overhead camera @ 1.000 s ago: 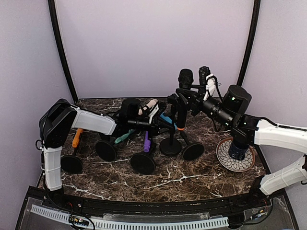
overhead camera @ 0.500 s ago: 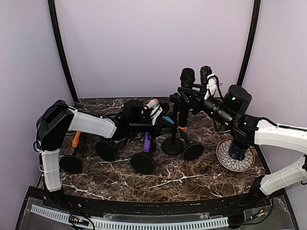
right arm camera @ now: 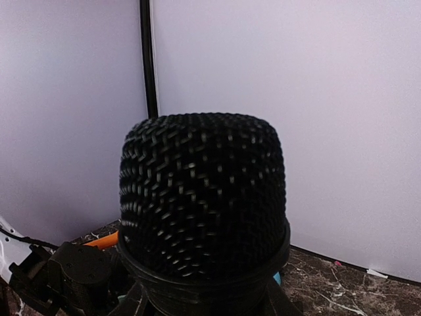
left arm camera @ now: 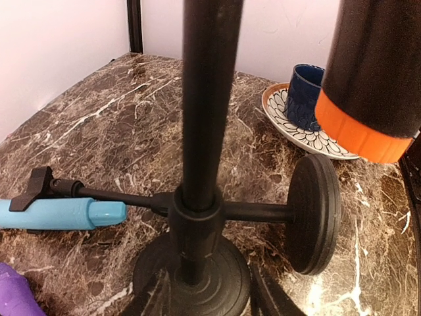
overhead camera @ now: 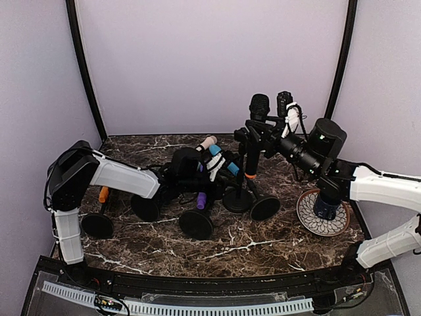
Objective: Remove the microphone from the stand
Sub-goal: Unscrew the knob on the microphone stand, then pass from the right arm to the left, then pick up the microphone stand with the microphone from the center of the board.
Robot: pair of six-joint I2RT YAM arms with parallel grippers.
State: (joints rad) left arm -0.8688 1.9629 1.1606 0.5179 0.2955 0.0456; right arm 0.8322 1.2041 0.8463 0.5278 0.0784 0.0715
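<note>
Nearest the arm bases, on the dark brown marble-patterned worktop [overhead camera: 276, 247], several toppled black stands [overhead camera: 195, 224] with round disc bases lie in a cluster. They carry an orange-handled microphone [overhead camera: 103, 193], a purple microphone [overhead camera: 200, 199] and a light blue microphone [left arm camera: 62, 212]. The left end effector [left arm camera: 209, 304] reaches low into this cluster from the left. Its fingers stand apart on either side of the foot of the upright black stand [left arm camera: 204, 99], with a gap showing beside the pole. Just beyond, the black mesh-headed microphone [overhead camera: 258, 105] stands nearly upright, just beside that stand's pole, its orange-banded lower end hanging clear above the worktop. The right end effector [overhead camera: 258, 135] is clamped on its body below the mesh head, which fills the right wrist view. Whether the stand's clip touches the microphone cannot be told. To the right, well apart from the stands, a round patterned plate [left arm camera: 283, 122] holds a dark blue cup [left arm camera: 306, 92]. Farthest back, a plain pale lilac wall [overhead camera: 210, 59] closes the scene.
</note>
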